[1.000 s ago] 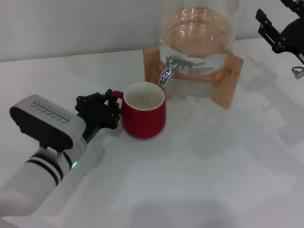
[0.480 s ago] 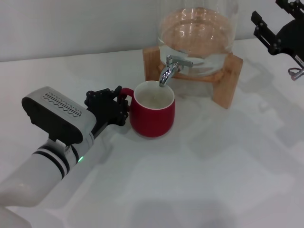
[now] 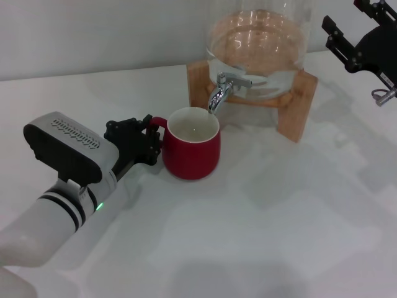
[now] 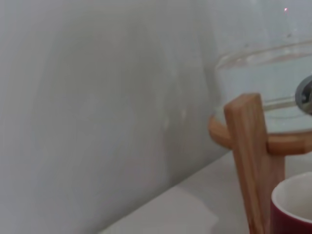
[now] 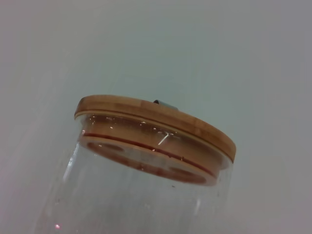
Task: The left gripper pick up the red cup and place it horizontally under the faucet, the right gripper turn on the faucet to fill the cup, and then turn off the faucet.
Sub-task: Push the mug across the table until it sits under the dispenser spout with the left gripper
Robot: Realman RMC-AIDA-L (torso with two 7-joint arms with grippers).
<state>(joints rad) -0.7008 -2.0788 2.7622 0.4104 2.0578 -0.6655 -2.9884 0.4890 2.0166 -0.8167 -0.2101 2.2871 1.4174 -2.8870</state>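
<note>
White table [image 3: 260, 236], left gripper [image 3: 146, 140] clamped on red cup [image 3: 191, 151] handle under faucet [image 3: 221, 89], right gripper [image 3: 347, 43] open, raised

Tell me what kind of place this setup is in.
Probably a lab or test bench staged as a drinks counter: a plain white table against a bare wall, holding only a glass jar with faucet and a red cup.
</note>
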